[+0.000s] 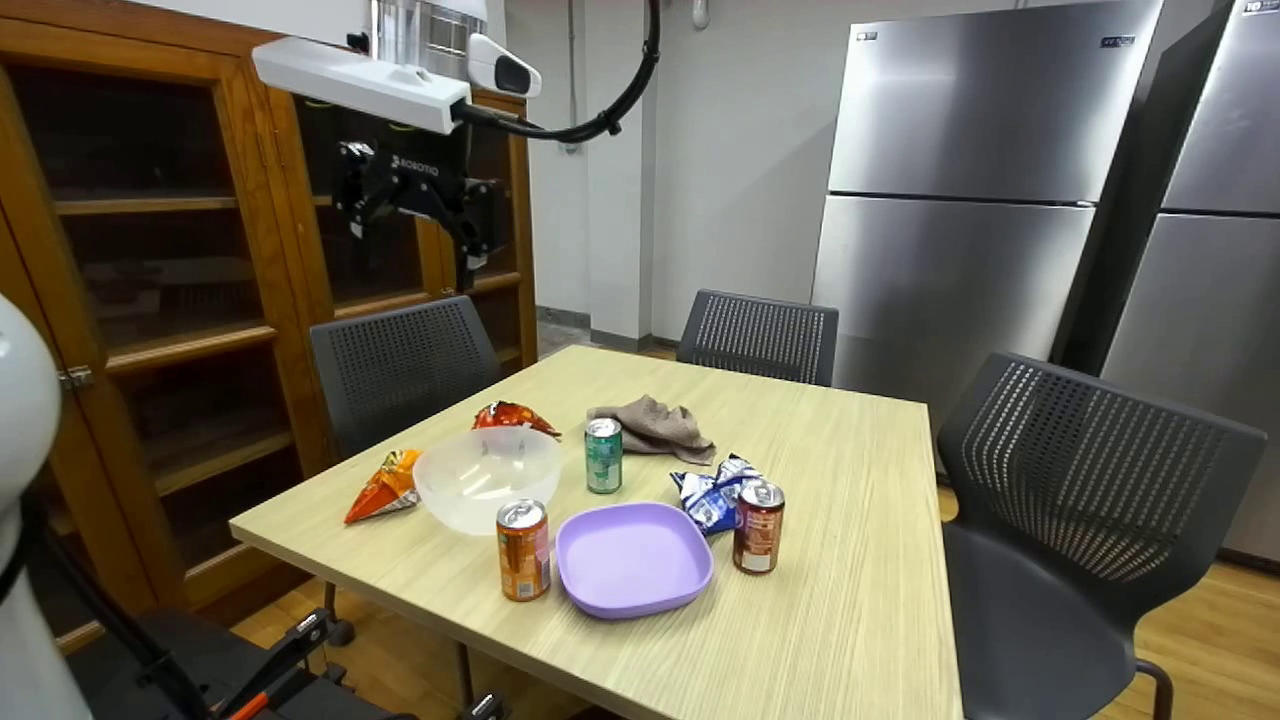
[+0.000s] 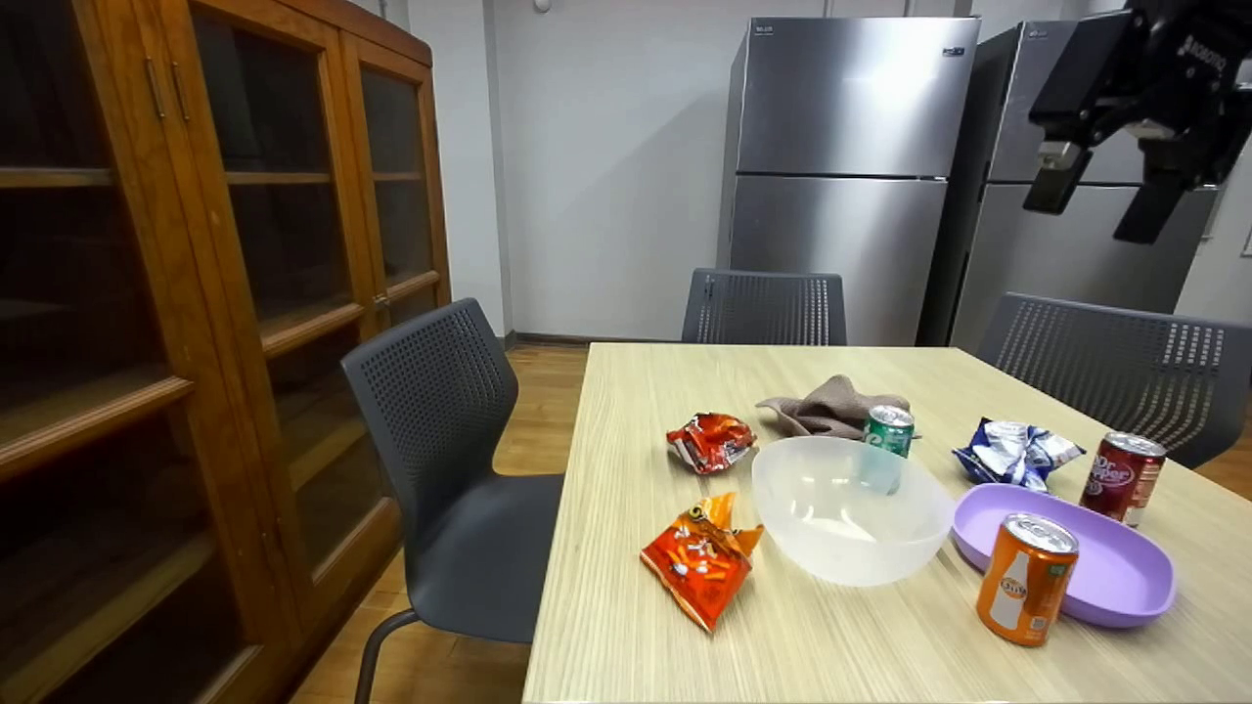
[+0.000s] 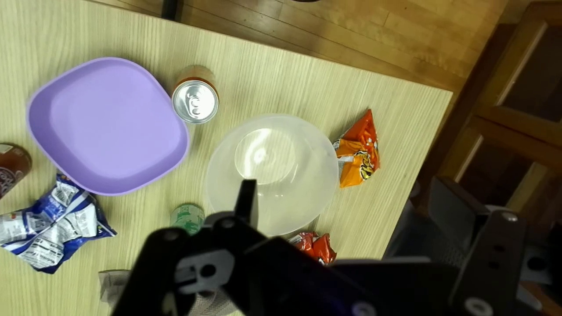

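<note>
Presently, the translucent bowl [image 3: 285,171] (round, smooth-walled) sits on the wood-grained bench [image 3: 401,127]. Bearings from the bowl, wrist view: crinkled orange bag [image 3: 362,153], three o'clock; metal green can [image 3: 186,216], eight o'clock; smooth rounded-square lilac plate [image 3: 107,127], between nine and ten o'clock. Both exterior views show the rumpled brown cloth [image 1: 655,425] plainly; in the wrist view it is largely hidden behind the tool [image 2: 1100,198]. The arm [image 1: 370,82] suspends the tool well above the bench, fingers [image 2: 1054,189] directed downward; tool state: released, jaws wide apart.
</note>
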You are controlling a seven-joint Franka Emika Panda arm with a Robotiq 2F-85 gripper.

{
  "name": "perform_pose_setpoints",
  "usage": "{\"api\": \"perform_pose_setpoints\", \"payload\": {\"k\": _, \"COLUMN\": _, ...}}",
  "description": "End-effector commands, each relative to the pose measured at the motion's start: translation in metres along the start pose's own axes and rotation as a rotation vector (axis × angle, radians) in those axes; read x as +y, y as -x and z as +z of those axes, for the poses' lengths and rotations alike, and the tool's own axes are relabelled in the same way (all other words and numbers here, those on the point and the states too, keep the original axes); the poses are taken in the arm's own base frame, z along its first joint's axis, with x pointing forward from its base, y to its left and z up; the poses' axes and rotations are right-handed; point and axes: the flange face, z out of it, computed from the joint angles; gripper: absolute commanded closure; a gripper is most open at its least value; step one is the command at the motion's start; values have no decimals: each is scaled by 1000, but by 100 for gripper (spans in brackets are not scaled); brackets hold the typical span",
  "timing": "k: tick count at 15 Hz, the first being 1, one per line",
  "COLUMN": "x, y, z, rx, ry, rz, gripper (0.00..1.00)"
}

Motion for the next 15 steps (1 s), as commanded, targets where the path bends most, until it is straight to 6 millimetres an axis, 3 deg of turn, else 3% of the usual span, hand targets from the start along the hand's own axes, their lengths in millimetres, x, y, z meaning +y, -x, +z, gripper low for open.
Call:
{"api": "perform_pose_setpoints", "payload": {"k": 1, "x": -26, "y": -6, "z": 8, "rx": -18, "ry": 6, "rz": -30, "gripper": 0}}
{"api": "perform_pose_setpoints", "payload": {"k": 7, "x": -62, "y": -16, "z": 27, "rx": -64, "ry": 7, "rz": -101, "gripper": 0}}
{"api": "perform_pose_setpoints", "payload": {"k": 15, "x": -106, "y": -33, "z": 70, "rx": -133, "ry": 15, "rz": -226, "gripper": 0}}
